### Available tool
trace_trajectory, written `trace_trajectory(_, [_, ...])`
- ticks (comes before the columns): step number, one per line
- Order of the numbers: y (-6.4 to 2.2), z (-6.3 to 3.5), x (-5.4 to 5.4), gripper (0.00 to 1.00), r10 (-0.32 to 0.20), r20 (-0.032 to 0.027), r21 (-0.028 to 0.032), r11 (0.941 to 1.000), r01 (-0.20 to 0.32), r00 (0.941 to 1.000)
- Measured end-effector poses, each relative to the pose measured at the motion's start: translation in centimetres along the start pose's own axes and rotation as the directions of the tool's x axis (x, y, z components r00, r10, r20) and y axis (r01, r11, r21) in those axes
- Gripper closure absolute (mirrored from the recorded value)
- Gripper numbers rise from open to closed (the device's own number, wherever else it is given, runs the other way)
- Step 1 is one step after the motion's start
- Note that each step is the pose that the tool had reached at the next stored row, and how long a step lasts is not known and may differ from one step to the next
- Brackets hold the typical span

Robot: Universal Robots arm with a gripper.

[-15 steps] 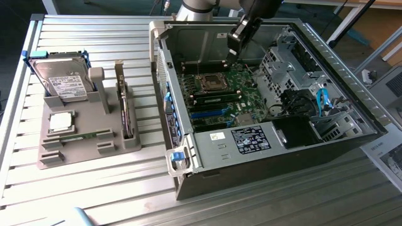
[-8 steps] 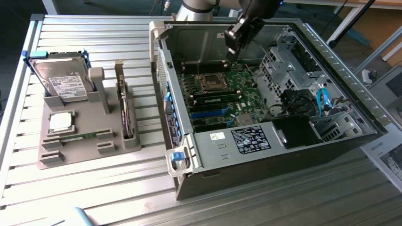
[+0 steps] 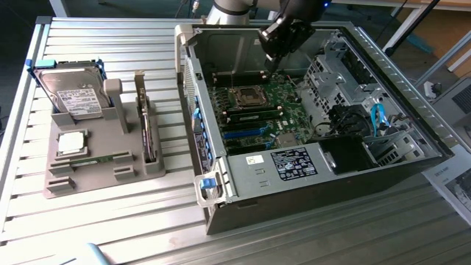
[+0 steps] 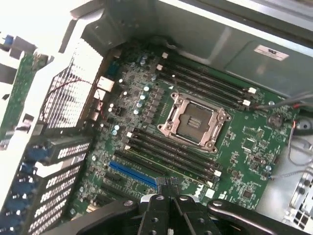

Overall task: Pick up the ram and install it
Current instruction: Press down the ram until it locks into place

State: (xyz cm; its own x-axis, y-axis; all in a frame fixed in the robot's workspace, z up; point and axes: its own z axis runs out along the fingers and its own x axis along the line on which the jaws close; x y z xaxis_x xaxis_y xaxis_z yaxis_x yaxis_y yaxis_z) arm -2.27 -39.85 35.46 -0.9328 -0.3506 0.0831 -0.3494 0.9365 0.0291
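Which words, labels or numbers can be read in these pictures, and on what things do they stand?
No text can be read.
Hard drive: white label, print too small.
Power supply: black label, white print too small.
Case rail: small white sticker, unreadable.
Case wall: white sticker, blurred.
Motherboard: markings blurred.
Paper at the exterior view's right edge: print too small.

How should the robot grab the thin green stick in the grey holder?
Probably from straight above, pinching the middle of its top long edge across the two flat faces. The long, thin green ram stick seems to stand on edge in a slot of the grey plastic holder, so only that edge is free.
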Motion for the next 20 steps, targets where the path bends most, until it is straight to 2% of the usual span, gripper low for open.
trace_trajectory(5, [0.00,0.00,0.00,0.89,0.100,0.0046,-0.0078,0.9949,-0.100,0.9949])
trace_trajectory(9, [0.00,0.00,0.00,0.89,0.168,0.0076,-0.0132,0.9857,-0.168,0.9858])
trace_trajectory(12, [0.00,0.00,0.00,0.89,0.255,0.0116,-0.0203,0.9668,-0.255,0.9668])
trace_trajectory(13, [0.00,0.01,-0.01,0.89,0.261,0.0117,-0.0208,0.9652,-0.261,0.9653])
trace_trajectory(18, [0.00,0.00,0.00,0.89,0.261,0.0119,-0.0191,0.9651,-0.261,0.9652])
trace_trajectory(19, [0.00,0.00,0.01,0.89,0.262,0.0129,-0.0158,0.9651,-0.261,0.9651])
trace_trajectory(20, [0.00,0.00,0.00,0.89,0.262,0.0167,-0.0054,0.9650,-0.262,0.9648])
